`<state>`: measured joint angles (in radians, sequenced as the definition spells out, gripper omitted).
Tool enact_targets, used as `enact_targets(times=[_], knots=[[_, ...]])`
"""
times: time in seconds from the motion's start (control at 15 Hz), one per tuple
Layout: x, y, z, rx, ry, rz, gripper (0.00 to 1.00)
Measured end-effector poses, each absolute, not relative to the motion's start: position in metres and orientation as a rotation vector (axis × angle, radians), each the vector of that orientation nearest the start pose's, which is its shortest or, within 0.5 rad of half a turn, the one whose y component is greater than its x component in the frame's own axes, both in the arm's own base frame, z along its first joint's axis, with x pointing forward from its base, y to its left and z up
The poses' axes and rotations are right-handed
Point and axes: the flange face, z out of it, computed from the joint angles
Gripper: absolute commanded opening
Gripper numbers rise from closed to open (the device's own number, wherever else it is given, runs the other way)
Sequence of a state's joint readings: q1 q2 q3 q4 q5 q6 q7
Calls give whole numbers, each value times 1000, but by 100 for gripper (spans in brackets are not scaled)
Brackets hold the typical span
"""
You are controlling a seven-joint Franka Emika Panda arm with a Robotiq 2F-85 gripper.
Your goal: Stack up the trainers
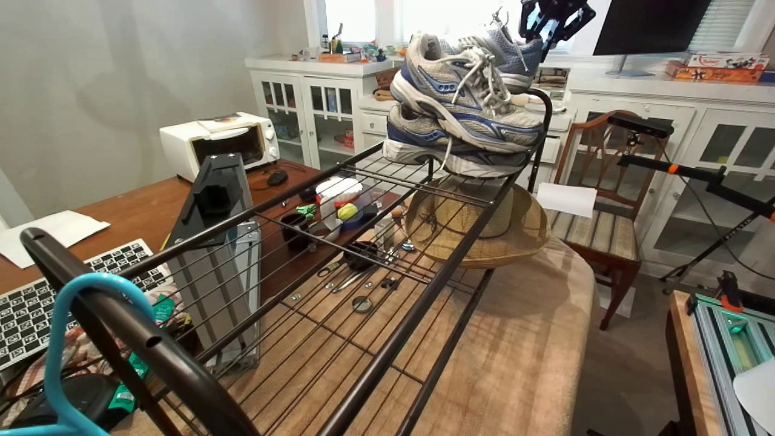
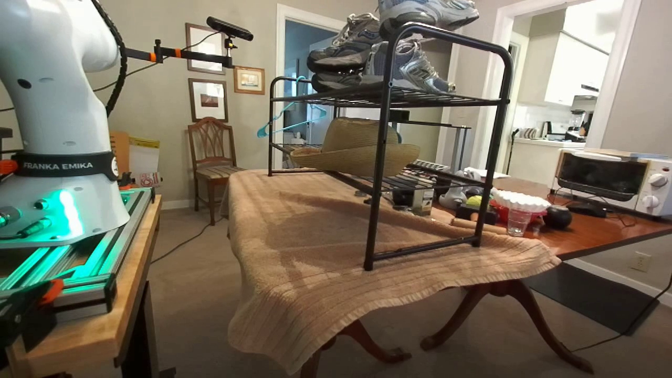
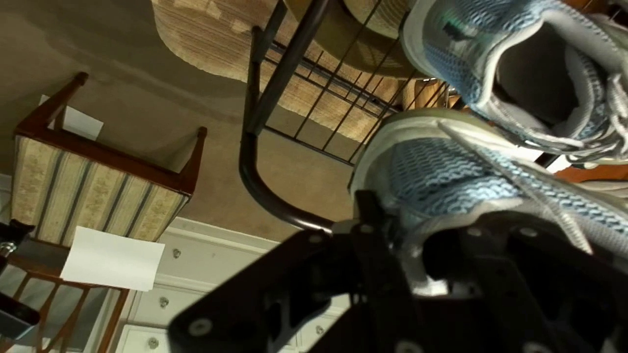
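Grey, white and blue running trainers are on the top shelf of a dark metal shoe rack (image 1: 363,200). One grey trainer (image 1: 475,97) lies on top of its mate (image 1: 418,130). A bluer trainer (image 2: 409,65) sits beside them on the shelf; it also shows in the wrist view (image 3: 456,68). My gripper (image 1: 536,45) is shut on the heel collar of another blue mesh trainer (image 2: 425,13), one finger outside the heel and one inside the opening. This trainer is raised above the shelf, above the sitting blue one; whether they touch is unclear.
A straw hat (image 2: 357,152) lies on the rack's lower shelf. A blue hanger (image 1: 100,281) hangs on one end frame. The rack's curved end frame (image 2: 451,34) rises near the held trainer. A towel-covered table (image 2: 294,226) bears the rack, and a chair (image 1: 602,233) stands beyond.
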<state>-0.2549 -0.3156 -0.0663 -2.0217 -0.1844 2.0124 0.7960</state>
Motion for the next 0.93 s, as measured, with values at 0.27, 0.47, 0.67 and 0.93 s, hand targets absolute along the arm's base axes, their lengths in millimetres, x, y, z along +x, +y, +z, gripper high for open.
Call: enact_targets(times=[0.27, 0.47, 0.67, 0.93], knots=[[462, -154, 635, -2782, 1573, -507, 4], [465, -145, 644, -2812, 1570, -436, 4], [471, -138, 648, -2838, 1568, -370, 4], [482, -128, 650, -2852, 1579, -305, 4]])
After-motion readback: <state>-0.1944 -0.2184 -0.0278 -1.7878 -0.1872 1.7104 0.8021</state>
